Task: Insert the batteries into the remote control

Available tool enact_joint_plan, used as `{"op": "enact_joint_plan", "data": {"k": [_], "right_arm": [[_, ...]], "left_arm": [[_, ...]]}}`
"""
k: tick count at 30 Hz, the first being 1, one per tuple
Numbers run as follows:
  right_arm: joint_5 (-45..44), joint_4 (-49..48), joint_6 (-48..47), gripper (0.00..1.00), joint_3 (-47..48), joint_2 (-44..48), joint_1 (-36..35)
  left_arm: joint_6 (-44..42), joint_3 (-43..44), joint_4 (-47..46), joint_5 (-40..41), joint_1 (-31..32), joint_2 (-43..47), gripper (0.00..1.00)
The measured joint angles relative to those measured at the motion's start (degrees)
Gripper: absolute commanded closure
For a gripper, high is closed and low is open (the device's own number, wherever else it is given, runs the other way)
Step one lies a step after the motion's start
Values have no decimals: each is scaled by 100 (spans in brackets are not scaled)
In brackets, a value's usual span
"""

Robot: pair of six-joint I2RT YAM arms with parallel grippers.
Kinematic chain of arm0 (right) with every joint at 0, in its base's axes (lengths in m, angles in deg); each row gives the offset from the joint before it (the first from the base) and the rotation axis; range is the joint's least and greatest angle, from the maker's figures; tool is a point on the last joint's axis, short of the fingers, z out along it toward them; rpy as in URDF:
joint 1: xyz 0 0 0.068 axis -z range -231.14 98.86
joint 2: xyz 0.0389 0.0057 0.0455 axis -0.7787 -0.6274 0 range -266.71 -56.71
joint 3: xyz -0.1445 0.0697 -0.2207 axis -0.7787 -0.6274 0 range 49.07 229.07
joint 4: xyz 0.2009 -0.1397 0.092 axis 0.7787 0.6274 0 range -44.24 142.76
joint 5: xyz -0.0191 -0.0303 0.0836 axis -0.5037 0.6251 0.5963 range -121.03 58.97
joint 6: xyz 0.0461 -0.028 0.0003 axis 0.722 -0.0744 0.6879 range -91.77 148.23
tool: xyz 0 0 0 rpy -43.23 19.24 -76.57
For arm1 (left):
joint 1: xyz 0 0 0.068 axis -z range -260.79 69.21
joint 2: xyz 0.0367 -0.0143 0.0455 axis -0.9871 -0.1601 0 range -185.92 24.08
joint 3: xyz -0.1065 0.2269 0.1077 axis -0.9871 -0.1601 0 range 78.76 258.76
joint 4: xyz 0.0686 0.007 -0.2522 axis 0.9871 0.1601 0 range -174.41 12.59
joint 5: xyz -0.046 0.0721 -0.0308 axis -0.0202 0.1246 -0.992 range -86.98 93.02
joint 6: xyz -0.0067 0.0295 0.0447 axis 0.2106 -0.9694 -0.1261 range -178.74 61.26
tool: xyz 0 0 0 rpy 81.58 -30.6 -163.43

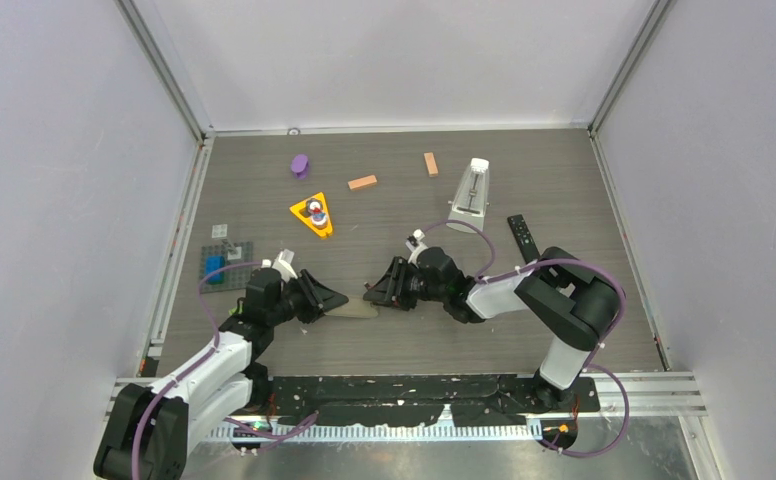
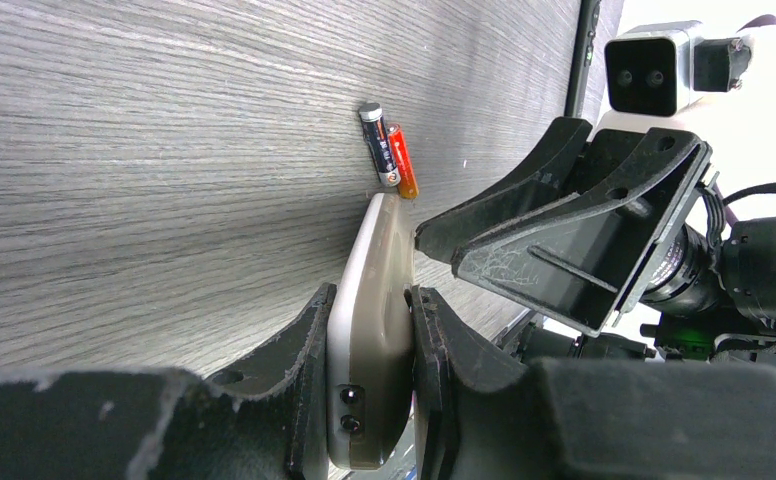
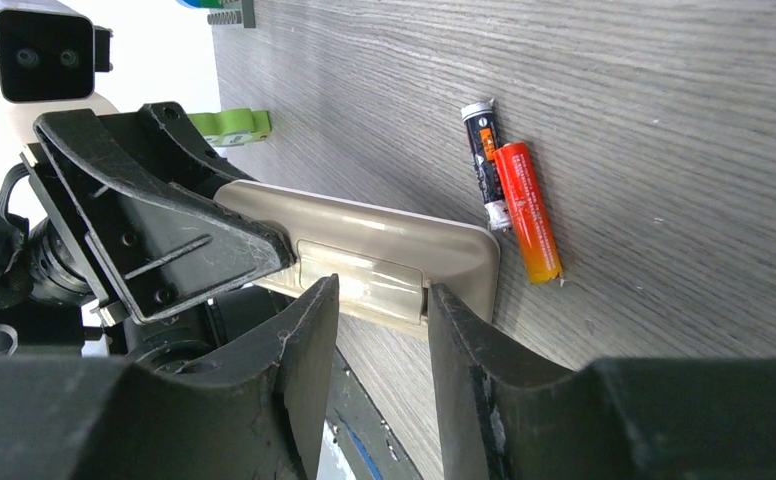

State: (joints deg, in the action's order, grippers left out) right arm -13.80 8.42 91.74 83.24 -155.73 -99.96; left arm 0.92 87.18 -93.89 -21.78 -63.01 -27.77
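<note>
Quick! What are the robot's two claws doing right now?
Left gripper: closed, holding the beige remote control.
Right gripper: open, jaws apart at the remote's free end, gripping nothing.

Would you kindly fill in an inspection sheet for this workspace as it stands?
Surface: grey wood-grain table.
Job's things: beige remote on edge; black battery and red-orange battery side by side at its end, not loaded.
Clutter: purple piece, two orange blocks, yellow triangle, white tapered object, black remote, grey baseplate.
Grippers: left gripper jaws clamp the remote; right gripper jaws apart at its cover.
Cables: purple cables along both arms.
Surroundings: white walls.
</note>
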Motion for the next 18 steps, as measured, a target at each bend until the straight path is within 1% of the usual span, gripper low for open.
{"op": "enact_joint_plan", "data": {"k": [9, 18], "right_arm": [[46, 0, 2, 56, 31, -39, -31], [111, -463, 245, 56, -48, -192, -22]], "left_arm": [[0, 0, 0, 7, -2, 0, 100], [17, -9, -63, 26, -20, -42, 100]]}}
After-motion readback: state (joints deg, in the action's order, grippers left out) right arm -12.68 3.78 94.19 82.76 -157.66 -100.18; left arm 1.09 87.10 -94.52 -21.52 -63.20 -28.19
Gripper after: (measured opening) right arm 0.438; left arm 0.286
